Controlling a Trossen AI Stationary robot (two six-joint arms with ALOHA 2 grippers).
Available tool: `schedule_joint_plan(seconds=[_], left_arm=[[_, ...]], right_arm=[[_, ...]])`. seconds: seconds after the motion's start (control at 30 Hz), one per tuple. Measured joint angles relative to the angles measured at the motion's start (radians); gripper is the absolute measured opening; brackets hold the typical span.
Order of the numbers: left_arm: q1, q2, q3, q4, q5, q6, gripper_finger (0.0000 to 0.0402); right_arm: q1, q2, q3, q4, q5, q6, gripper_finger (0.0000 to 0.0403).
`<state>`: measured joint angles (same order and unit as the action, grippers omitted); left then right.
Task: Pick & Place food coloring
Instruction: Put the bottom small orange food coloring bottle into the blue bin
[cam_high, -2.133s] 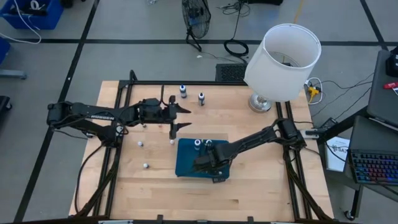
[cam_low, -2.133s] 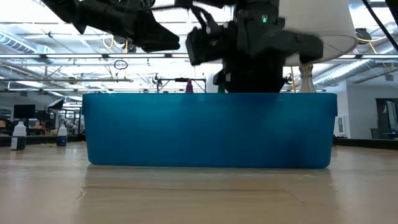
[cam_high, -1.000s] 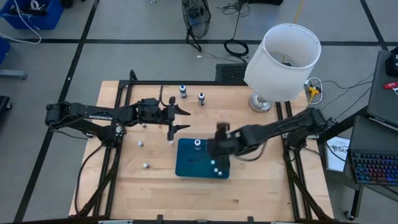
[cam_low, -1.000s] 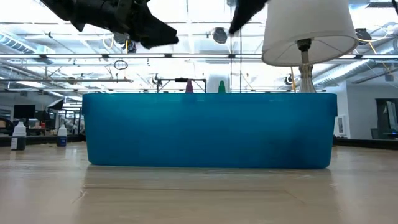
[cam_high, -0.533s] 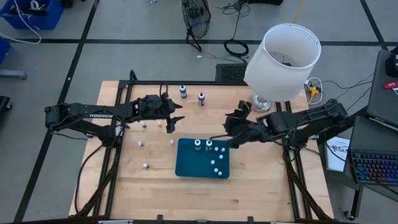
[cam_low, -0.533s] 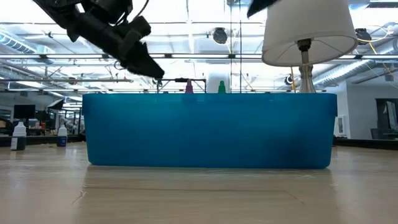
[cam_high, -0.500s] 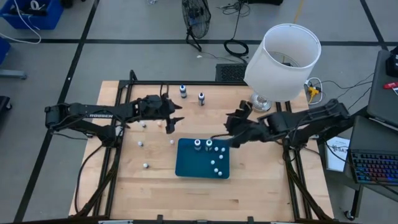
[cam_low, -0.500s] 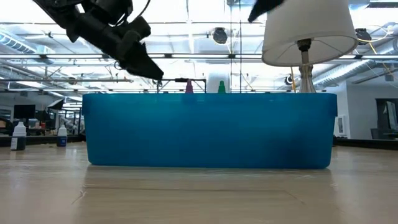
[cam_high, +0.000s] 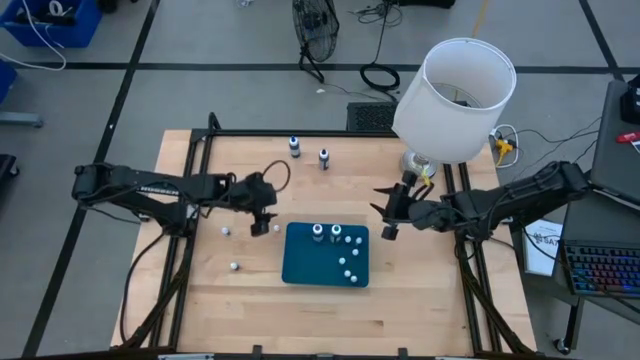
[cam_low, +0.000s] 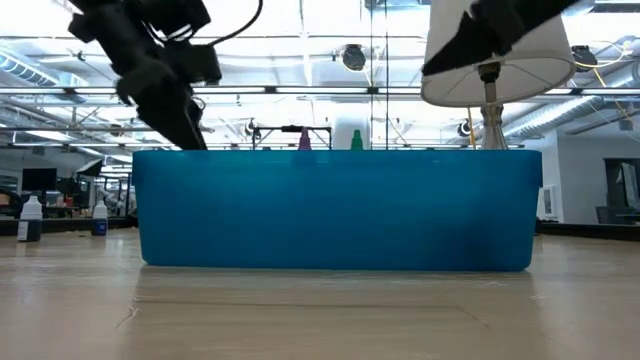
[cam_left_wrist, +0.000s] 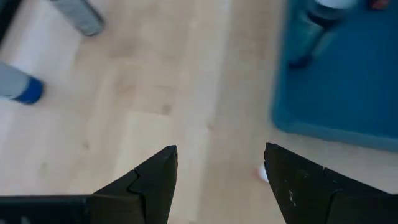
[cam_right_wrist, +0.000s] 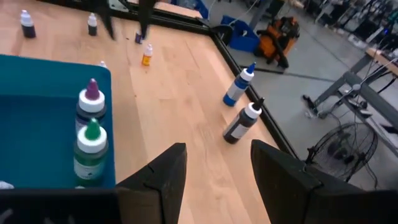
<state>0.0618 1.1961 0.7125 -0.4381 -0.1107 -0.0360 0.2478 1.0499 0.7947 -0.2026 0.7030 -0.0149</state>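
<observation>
White lettering runs along the left arm's forearm link (cam_high: 150, 186), high view; too small to read with confidence, possibly "ROSSEN" from a longer word. No legible text on bottles, lamp, blue tray or counter.

White-shaded lamp (cam_high: 457, 98) at table's far right corner, well behind right jaws. Floor fan (cam_high: 313, 25) beyond table's far edge. Keyboard (cam_high: 602, 270) off table, right of right arm.

Tray (cam_high: 310, 262) lying mid-bench (cam_high: 420, 290), food coloring (cam_high: 341, 250) standing in it; left pincer (cam_high: 263, 222) hanging beside its left edge, right pincer (cam_high: 390, 213) right.
</observation>
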Motion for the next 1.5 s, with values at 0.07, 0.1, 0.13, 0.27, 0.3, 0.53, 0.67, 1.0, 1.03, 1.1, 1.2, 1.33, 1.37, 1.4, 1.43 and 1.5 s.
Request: schedule_joint_plan(seconds=[0.07, 0.1, 0.13, 0.27, 0.3, 0.53, 0.67, 1.0, 1.03, 1.1, 1.2, 1.33, 1.37, 1.4, 1.43, 1.5], left_arm=[[-0.047, 0.000, 0.001, -0.004, -0.006, -0.001, 0.0241], [-0.070, 0.001, 0.002, -0.008, -0.014, 0.000, 0.0241], [-0.091, 0.009, 0.002, -0.011, -0.027, 0.000, 0.0241], [-0.150, 0.024, 0.002, -0.050, -0.074, -0.061, 0.0241], [-0.158, 0.027, 0.003, -0.037, -0.075, -0.079, 0.0241], [-0.191, 0.031, 0.003, -0.033, -0.076, -0.110, 0.0241], [-0.191, 0.031, 0.003, -0.031, -0.094, -0.113, 0.0241], [-0.189, 0.031, 0.003, -0.031, -0.105, -0.136, 0.0241], [-0.189, 0.031, 0.003, -0.032, -0.107, -0.140, 0.0241], [-0.189, 0.030, 0.003, -0.033, -0.108, -0.149, 0.0241], [-0.189, 0.030, 0.003, -0.041, -0.108, -0.153, 0.0241], [-0.187, 0.030, 0.003, -0.048, -0.107, -0.157, 0.0241], [-0.187, 0.030, 0.003, -0.048, -0.104, -0.157, 0.0241], [-0.187, 0.030, 0.003, -0.054, -0.104, -0.157, 0.0241], [-0.187, 0.030, 0.003, -0.064, -0.103, -0.157, 0.0241], [-0.187, 0.030, 0.003, -0.074, -0.103, -0.157, 0.0241]], right_arm=[[0.000, -0.017, -0.049, 0.054, 0.001, -0.024, 0.0167], [0.000, -0.023, -0.069, 0.071, 0.001, -0.030, 0.0167], [0.000, -0.032, -0.086, 0.070, 0.001, -0.033, 0.0167], [0.000, -0.092, -0.136, 0.072, 0.002, -0.012, 0.0167], [0.001, -0.122, -0.155, 0.072, 0.002, 0.002, 0.0167], [0.002, -0.426, -0.376, 0.181, -0.017, 0.027, 0.0167], [0.002, -0.631, -0.540, 0.269, -0.179, 0.018, 0.0167], [0.002, -0.996, -0.693, 0.215, -0.289, -0.022, 0.0167], [0.002, -1.025, -0.692, 0.199, -0.290, -0.023, 0.0167], [0.002, -1.049, -0.690, 0.183, -0.289, -0.025, 0.0167], [0.003, -1.046, -0.688, 0.174, -0.315, -0.044, 0.0167], [0.003, -1.047, -0.687, 0.158, -0.307, -0.057, 0.0167], [0.003, -1.044, -0.688, 0.161, -0.294, -0.052, 0.0167], [0.003, -1.039, -0.688, 0.166, -0.282, -0.050, 0.0167], [0.002, -1.037, -0.688, 0.175, -0.282, -0.052, 0.0167], [0.002, -1.037, -0.689, 0.192, -0.288, -0.057, 0.0167]])
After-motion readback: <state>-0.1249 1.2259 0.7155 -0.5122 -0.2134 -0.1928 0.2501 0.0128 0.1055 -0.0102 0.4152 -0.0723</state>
